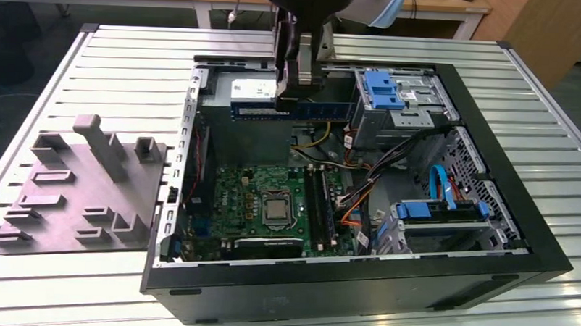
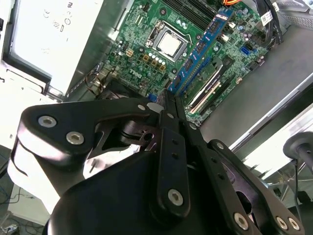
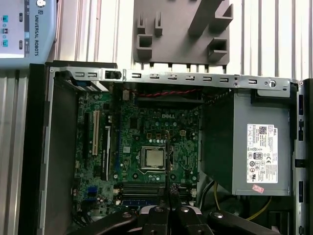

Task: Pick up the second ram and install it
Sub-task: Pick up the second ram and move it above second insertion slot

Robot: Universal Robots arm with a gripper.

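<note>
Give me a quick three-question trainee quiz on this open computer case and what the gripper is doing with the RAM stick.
1. True or false: the gripper is shut on the second ram, holding it over the open case.
2. Where is the grey fixture block? A) inside the case B) on the table, at the exterior view's left of the case C) in the gripper
3. Fill in: in the second wrist view, one blue stick already sits in a slot beside the square silver ____ socket.
Key: 1 true; 2 B; 3 processor.
</note>
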